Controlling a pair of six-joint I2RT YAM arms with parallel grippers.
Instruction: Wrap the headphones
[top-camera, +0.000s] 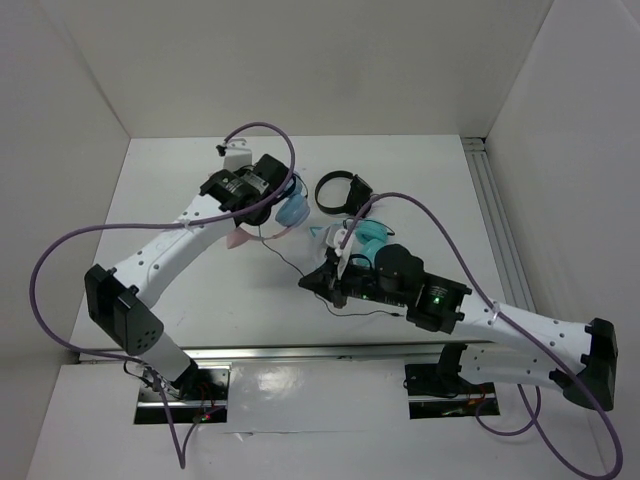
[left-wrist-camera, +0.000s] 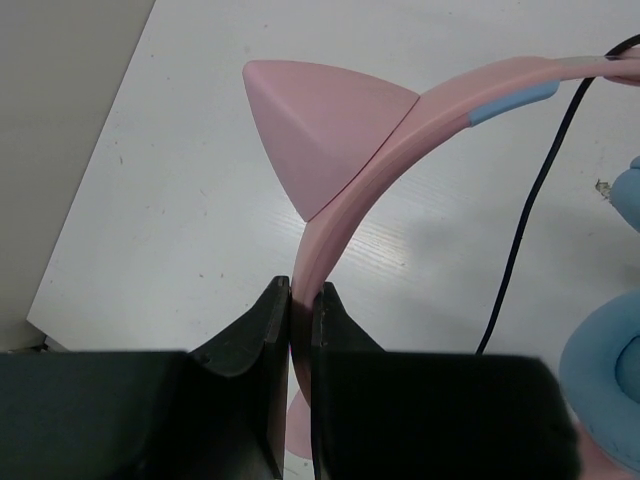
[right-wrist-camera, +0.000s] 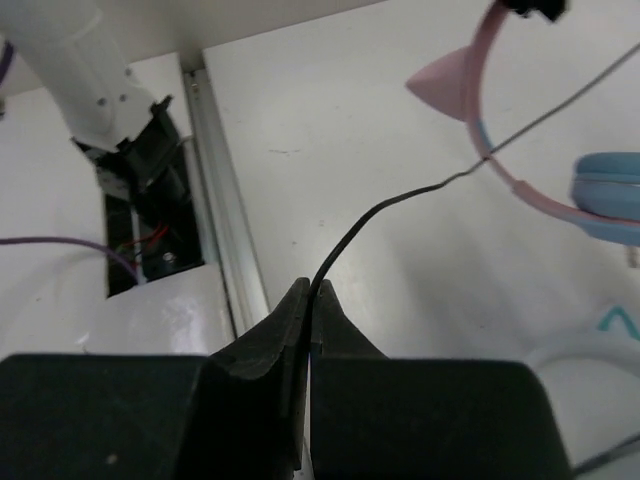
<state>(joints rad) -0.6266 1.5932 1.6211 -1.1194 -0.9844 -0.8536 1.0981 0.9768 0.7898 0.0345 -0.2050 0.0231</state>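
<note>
Table (top-camera: 200, 300): white and walled on three sides. Your work hangs over its middle, with teal headphones (top-camera: 372, 236) and small black headphones (top-camera: 338, 190) just beside it. Leave both alone.
Headphones (left-wrist-camera: 400, 130): the pink cat-eared set is held up over the far middle of the table, with a light blue ear cup (top-camera: 292, 211) next to the left arm's wrist.
Left hand (left-wrist-camera: 300, 295): pressed together on the pink headband, just below one cat ear (left-wrist-camera: 320, 130). Treat it as your anchor and hold the band steady.
Right hand (right-wrist-camera: 310, 292): pinching the thin black cable (right-wrist-camera: 400, 198), nearer you than the headphones.
Cable: it runs from your right hand up across the headband with a little slack. By the look of it, you should carry it round the band in even turns, lightly taut. Do not tug at the ear cup or snag the cat ear.
</note>
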